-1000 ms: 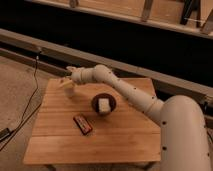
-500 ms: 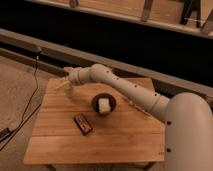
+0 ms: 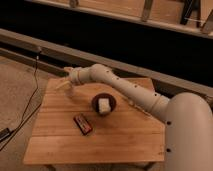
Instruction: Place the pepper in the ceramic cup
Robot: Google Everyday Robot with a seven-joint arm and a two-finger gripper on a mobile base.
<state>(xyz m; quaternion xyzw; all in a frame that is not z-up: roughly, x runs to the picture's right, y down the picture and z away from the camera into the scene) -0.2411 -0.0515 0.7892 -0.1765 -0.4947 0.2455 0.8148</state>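
Note:
My gripper (image 3: 62, 84) is at the far left corner of the wooden table (image 3: 120, 135), at the end of the white arm (image 3: 120, 87) that reaches in from the right. Right below and beside it stands the small cream-white ceramic cup (image 3: 70, 92), partly covered by the gripper. I cannot tell whether they touch. The pepper does not show anywhere; it may be hidden by the gripper or inside the cup.
A dark round bowl (image 3: 104, 104) with a white block in it sits mid-table, right of the cup. A flat dark rectangular object with a reddish edge (image 3: 82, 123) lies nearer the front. A black cable (image 3: 30, 100) runs over the floor on the left.
The gripper has shifted slightly left over the cup at the table's far left corner. The bowl and the flat object have not moved.

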